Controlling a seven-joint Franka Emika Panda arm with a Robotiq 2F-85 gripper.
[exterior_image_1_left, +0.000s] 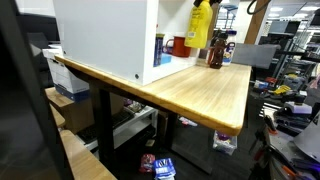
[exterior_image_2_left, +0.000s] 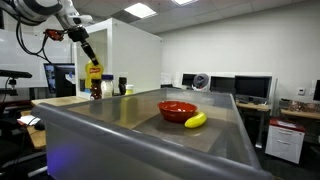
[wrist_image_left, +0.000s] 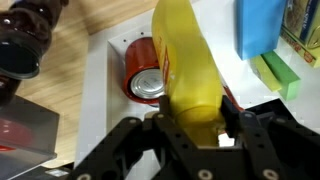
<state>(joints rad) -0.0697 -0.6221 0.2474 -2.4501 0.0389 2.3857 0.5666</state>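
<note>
My gripper (wrist_image_left: 190, 118) is shut on a yellow squeeze bottle (wrist_image_left: 185, 60), its black fingers pressing both sides of the body. In both exterior views the yellow bottle (exterior_image_1_left: 199, 24) (exterior_image_2_left: 93, 73) hangs above the tabletop. Below it in the wrist view lies a red can (wrist_image_left: 145, 72) on a white surface. A dark brown bottle (wrist_image_left: 28, 38) stands to the left on the wood; the same brown bottle (exterior_image_1_left: 215, 52) stands at the far end of the wooden table (exterior_image_1_left: 200, 95).
A large white box (exterior_image_1_left: 105, 40) stands on the table beside the bottle. Blue box (wrist_image_left: 262, 25) and green block (wrist_image_left: 278, 72) lie right of the can. In an exterior view, a red bowl (exterior_image_2_left: 177, 110) and a banana (exterior_image_2_left: 195, 120) rest on a grey surface.
</note>
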